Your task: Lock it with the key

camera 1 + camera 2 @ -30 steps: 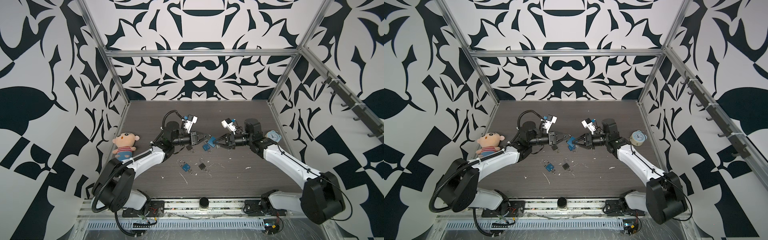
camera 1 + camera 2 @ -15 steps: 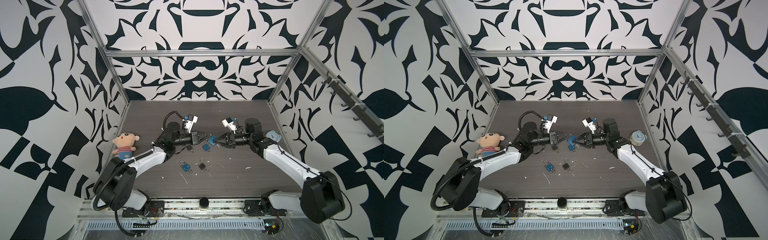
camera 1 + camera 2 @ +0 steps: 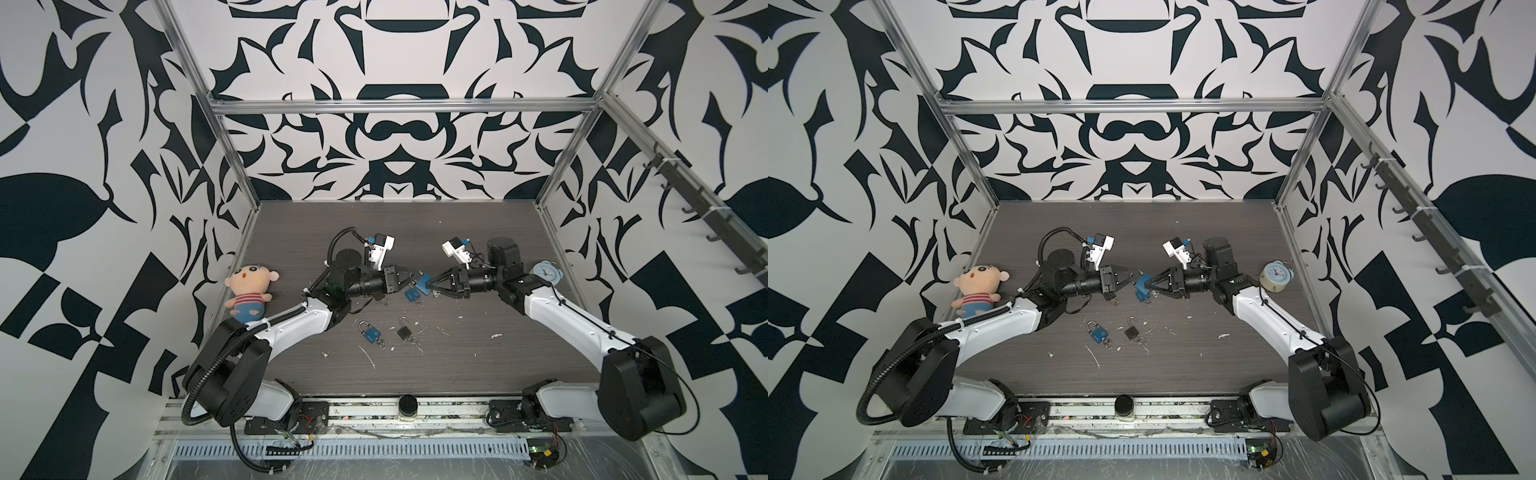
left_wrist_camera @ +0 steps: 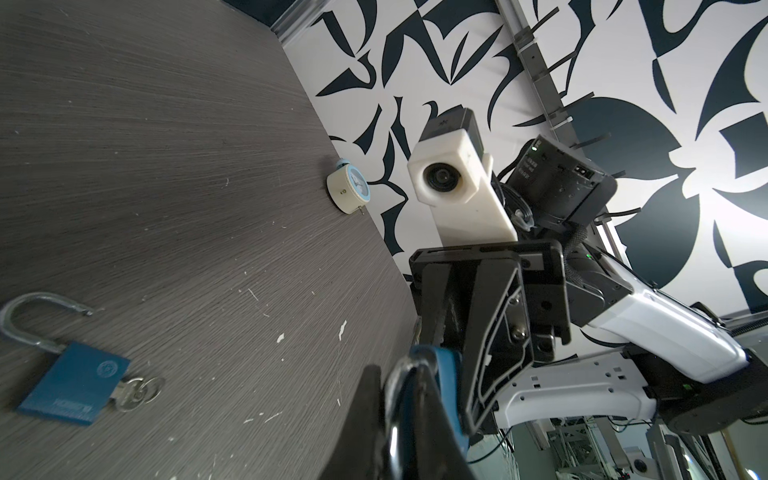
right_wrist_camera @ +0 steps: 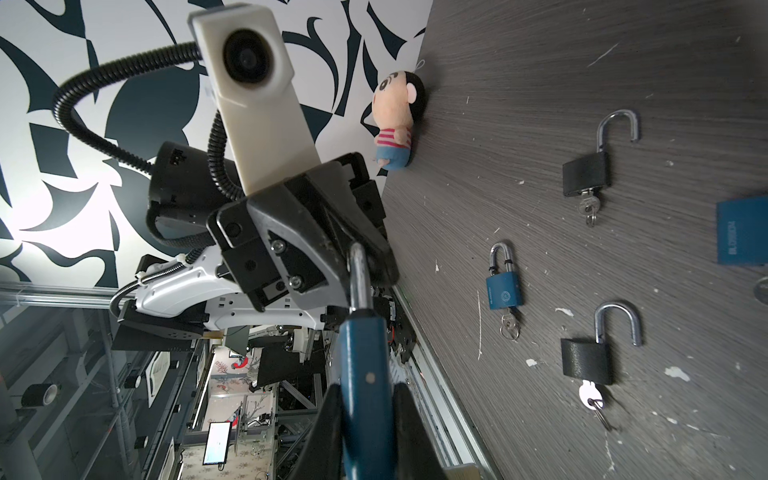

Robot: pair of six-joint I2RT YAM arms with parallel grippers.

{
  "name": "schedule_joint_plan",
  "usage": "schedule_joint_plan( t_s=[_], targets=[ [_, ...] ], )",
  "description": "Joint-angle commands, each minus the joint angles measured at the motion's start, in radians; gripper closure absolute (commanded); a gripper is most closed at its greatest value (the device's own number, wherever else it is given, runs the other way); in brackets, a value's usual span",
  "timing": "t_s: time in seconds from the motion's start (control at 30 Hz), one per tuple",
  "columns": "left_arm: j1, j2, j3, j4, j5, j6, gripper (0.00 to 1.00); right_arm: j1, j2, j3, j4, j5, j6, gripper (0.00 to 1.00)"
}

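Observation:
A blue padlock (image 3: 423, 284) (image 3: 1141, 284) hangs in mid-air above the table's middle, between both arms. My right gripper (image 5: 363, 419) (image 3: 430, 285) is shut on its blue body (image 5: 362, 374). My left gripper (image 4: 399, 419) (image 3: 410, 279) is shut on its steel shackle (image 4: 401, 374) (image 5: 356, 282). The lock is seen edge-on, so I cannot tell whether the shackle is pushed home. A key shows in the held lock. Other keys (image 5: 509, 328) sit in padlocks lying on the table.
On the table (image 3: 457, 374) lie a shut blue padlock (image 3: 372, 332), an open black one (image 3: 403, 331) and an open blue one (image 3: 412, 295) (image 4: 70, 390) just below the grippers. A second open black padlock (image 5: 586, 166) lies near them. A doll (image 3: 249, 291) leans at the left wall, a clock (image 3: 546, 272) stands at the right.

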Motion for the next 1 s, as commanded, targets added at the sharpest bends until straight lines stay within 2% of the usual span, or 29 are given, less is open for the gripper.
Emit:
schedule_joint_plan(
  t_s=[0.0, 0.13, 0.33, 0.43, 0.63, 0.7, 0.77, 0.83, 0.97],
  targets=[
    [-0.066, 0.010, 0.018, 0.006, 0.273, -0.036, 1.00, 0.035, -0.030, 0.084, 0.108, 0.152, -0.100, 1.00],
    [-0.034, 0.007, 0.044, -0.004, 0.316, -0.048, 0.99, 0.036, -0.046, 0.071, 0.079, 0.165, -0.119, 1.00],
    [-0.032, -0.002, 0.067, -0.079, 0.329, -0.008, 0.95, 0.035, -0.042, 0.077, 0.078, 0.170, -0.122, 1.00],
    [-0.032, 0.003, 0.069, -0.083, 0.329, -0.004, 1.00, 0.037, -0.040, 0.079, 0.078, 0.161, -0.122, 1.00],
    [-0.029, 0.017, 0.072, -0.093, 0.302, -0.002, 1.00, 0.037, -0.046, 0.084, 0.041, 0.185, -0.145, 1.00],
    [-0.016, 0.016, 0.065, -0.108, 0.268, -0.001, 1.00, 0.037, -0.050, 0.076, 0.047, 0.186, -0.144, 0.72],
    [0.003, 0.013, 0.059, -0.109, 0.248, -0.012, 1.00, 0.035, -0.058, 0.058, 0.079, 0.183, -0.126, 0.57],
    [0.027, 0.009, 0.048, -0.092, 0.239, -0.032, 1.00, 0.028, -0.066, 0.045, 0.100, 0.178, -0.107, 0.50],
    [0.072, 0.000, 0.043, -0.098, 0.235, -0.051, 1.00, -0.013, -0.092, 0.010, 0.164, 0.167, -0.048, 0.47]
  ],
)
